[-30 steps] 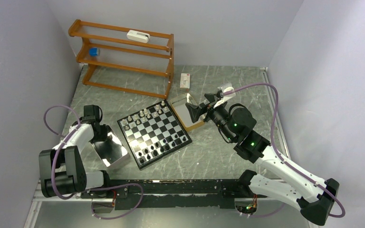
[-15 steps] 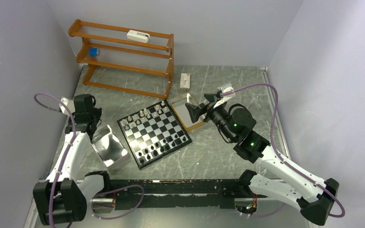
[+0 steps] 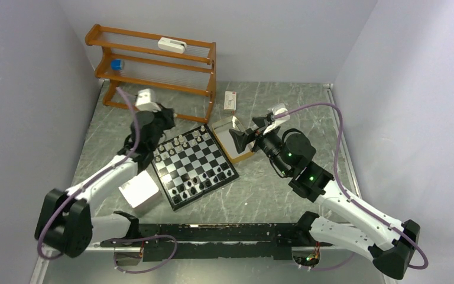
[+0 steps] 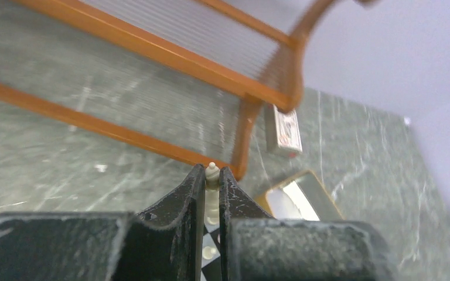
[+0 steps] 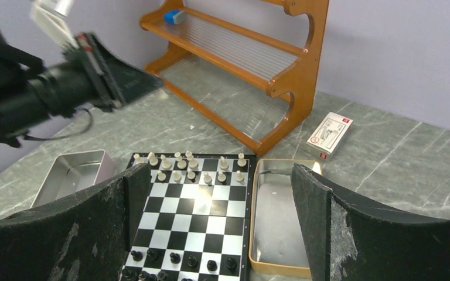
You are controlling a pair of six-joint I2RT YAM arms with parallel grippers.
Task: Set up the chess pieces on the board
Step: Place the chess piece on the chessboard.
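The board (image 3: pixel 192 167) lies at the table's middle, with white chess pieces (image 3: pixel 180 144) on its far rows and black ones (image 3: pixel 198 183) on its near rows. My left gripper (image 3: pixel 163 131) hangs over the board's far left corner. In the left wrist view it (image 4: pixel 211 171) is shut on a white piece (image 4: pixel 211 174), whose head pokes out past the fingertips. My right gripper (image 3: pixel 245 137) stands wide open over the gold tray (image 3: pixel 232 142), with nothing between its fingers. The right wrist view shows the board (image 5: pixel 193 216), the white rows (image 5: pixel 187 167) and the black pieces (image 5: pixel 179 257).
A silver tray (image 3: pixel 137 190) sits left of the board. The wooden rack (image 3: pixel 153 65) stands at the back left, bearing a white block (image 3: pixel 172 45) and a blue item (image 3: pixel 116 64). A small white box (image 3: pixel 230 101) lies behind the gold tray.
My left arm has swung from the silver tray at the left, up and rightward to the board's far left corner. The right arm has barely moved.
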